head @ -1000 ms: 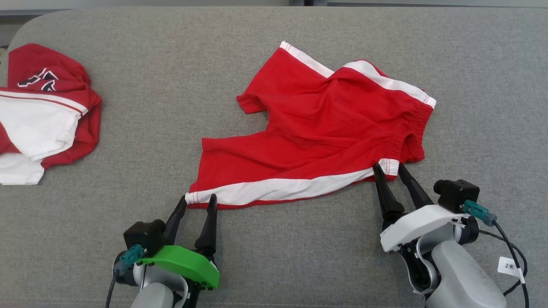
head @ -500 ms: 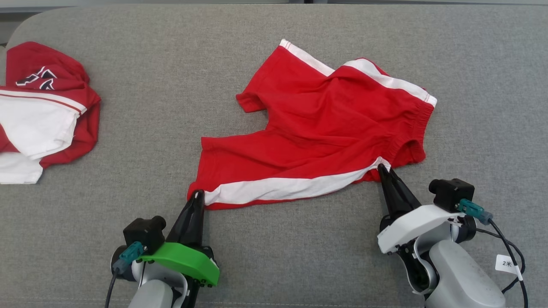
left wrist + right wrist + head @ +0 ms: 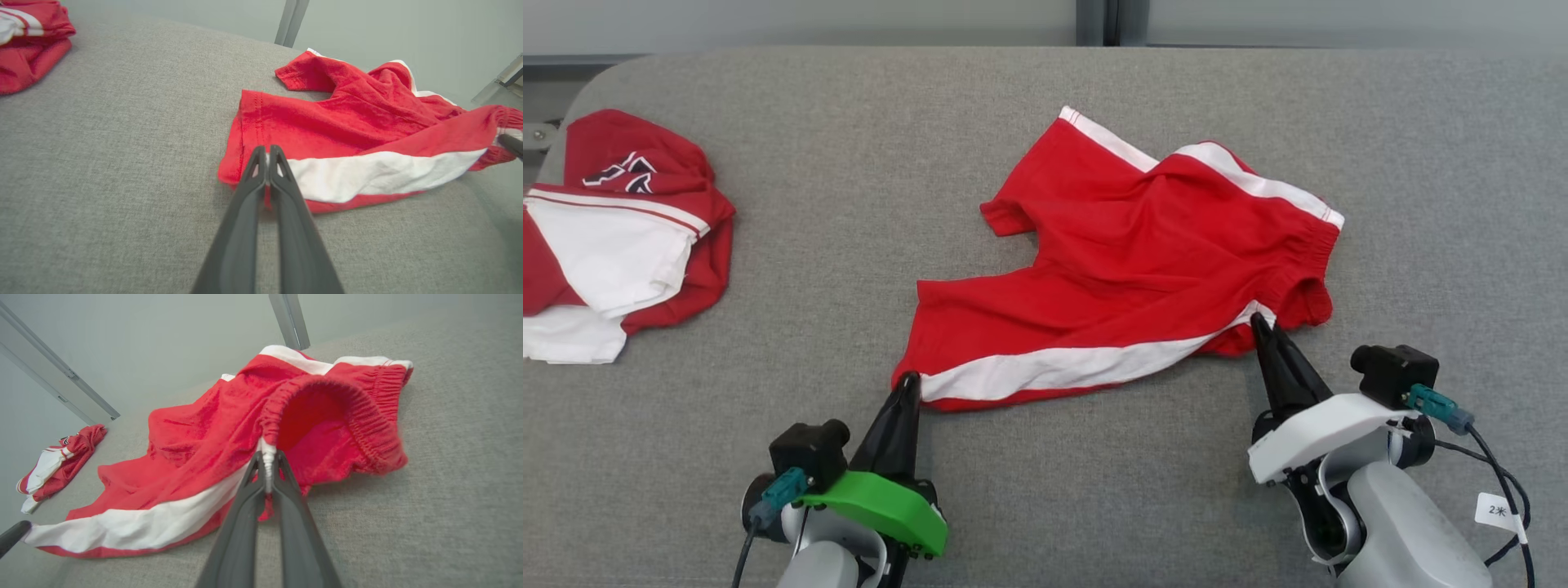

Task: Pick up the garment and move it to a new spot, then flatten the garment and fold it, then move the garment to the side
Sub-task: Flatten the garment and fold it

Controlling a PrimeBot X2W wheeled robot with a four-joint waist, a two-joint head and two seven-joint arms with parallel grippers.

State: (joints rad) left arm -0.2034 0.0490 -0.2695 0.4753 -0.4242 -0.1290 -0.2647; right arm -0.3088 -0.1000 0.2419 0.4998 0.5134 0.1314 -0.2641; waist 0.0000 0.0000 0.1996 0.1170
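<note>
The garment is a pair of red shorts with white side stripes, spread and wrinkled on the grey surface. My left gripper is shut on the near leg's hem corner, which the left wrist view shows pinched between its fingers on the garment. My right gripper is shut on the waistband end of the white stripe. In the right wrist view the elastic waistband of the garment is lifted a little and gapes open above that gripper.
A second pile of red and white clothing lies at the far left of the grey cushioned surface, near its rounded corner. A grey wall with a vertical post runs behind the surface's far edge.
Both grippers went from open at the shorts' near edge to shut on it. The near edge and waistband have risen slightly. The head view has shifted, so everything sits lower in it.
</note>
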